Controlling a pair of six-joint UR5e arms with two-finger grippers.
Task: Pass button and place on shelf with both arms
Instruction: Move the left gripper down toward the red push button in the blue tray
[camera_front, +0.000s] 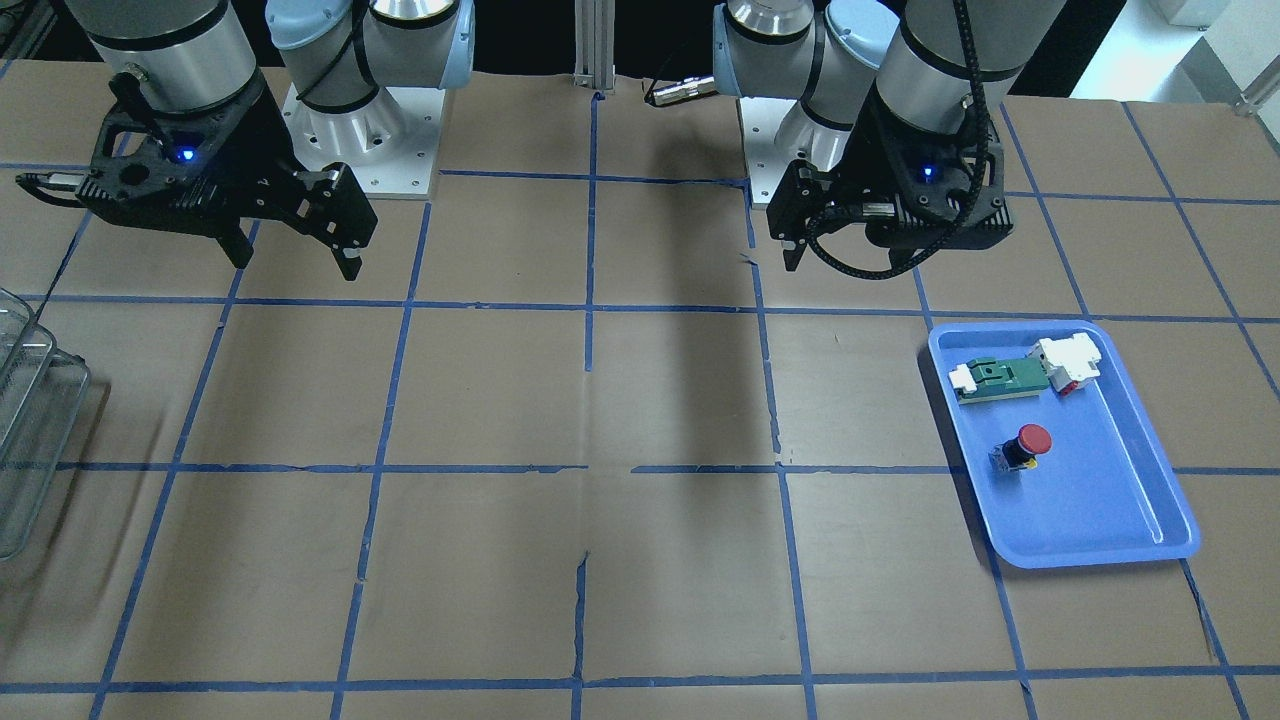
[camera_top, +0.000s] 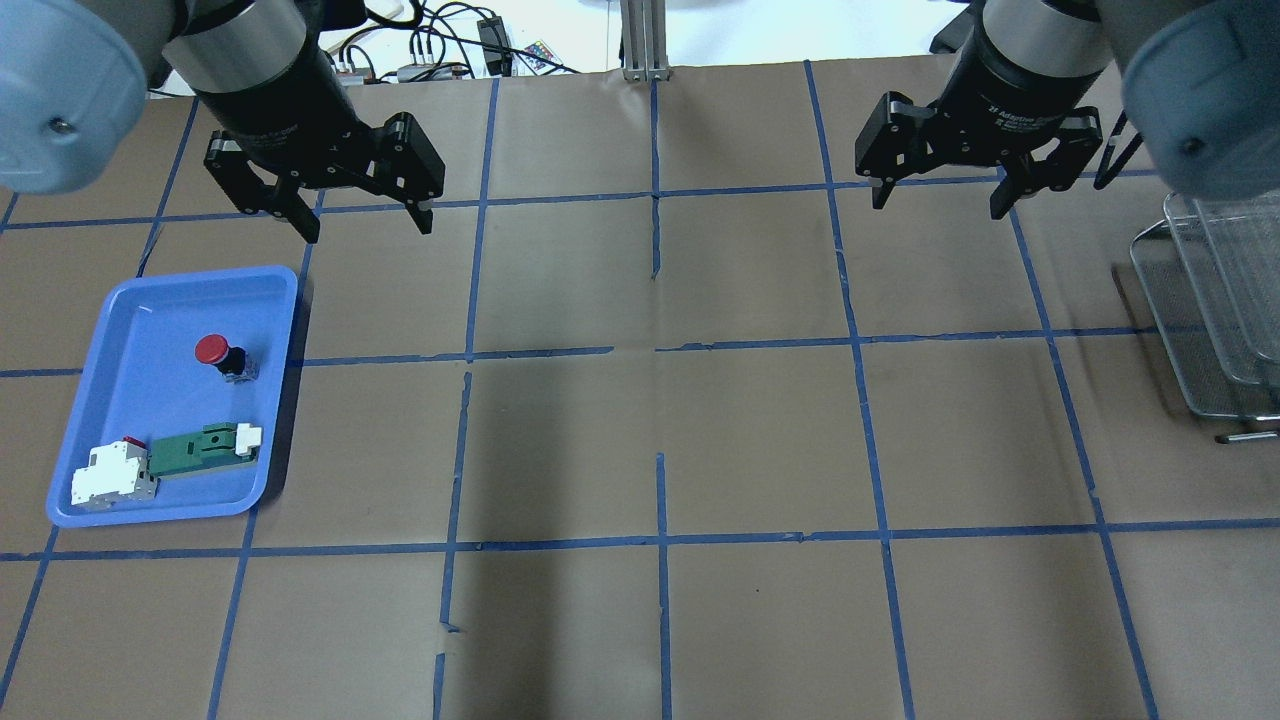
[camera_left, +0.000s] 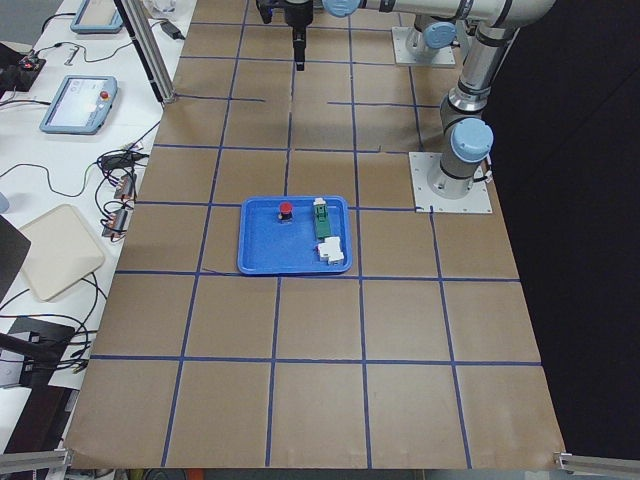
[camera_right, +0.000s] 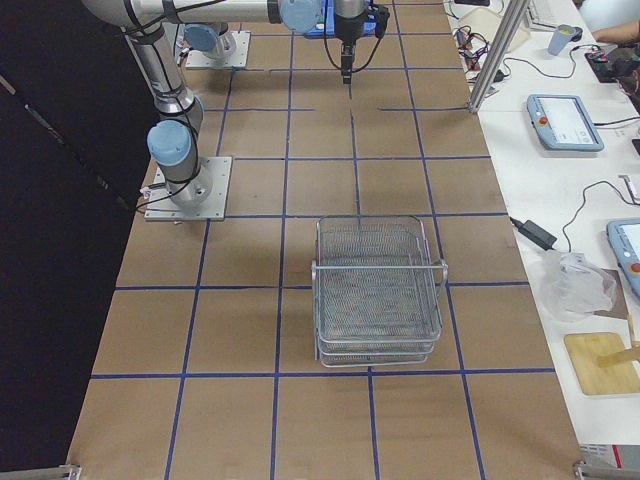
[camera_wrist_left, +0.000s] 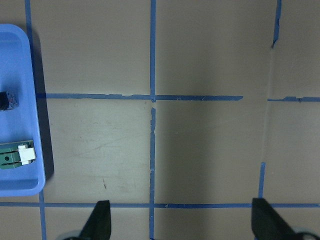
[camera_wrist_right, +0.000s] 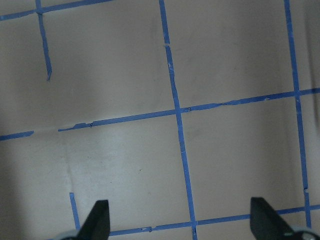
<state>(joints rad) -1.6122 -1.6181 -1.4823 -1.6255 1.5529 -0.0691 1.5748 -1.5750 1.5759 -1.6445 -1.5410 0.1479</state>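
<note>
The button, with a red cap, stands upright in the blue tray on my left side; it also shows in the overhead view, and its base shows in the left wrist view. My left gripper hangs open and empty above the table, to the right of the tray. My right gripper is open and empty, high over the table. The wire-mesh shelf stands at the table's right edge, also in the exterior right view. Both wrist views show the fingers wide apart over bare paper.
The tray also holds a green-and-white flat part and a white block with red at its near end. Brown paper with a blue tape grid covers the table. Tablets and cables lie on the side benches.
</note>
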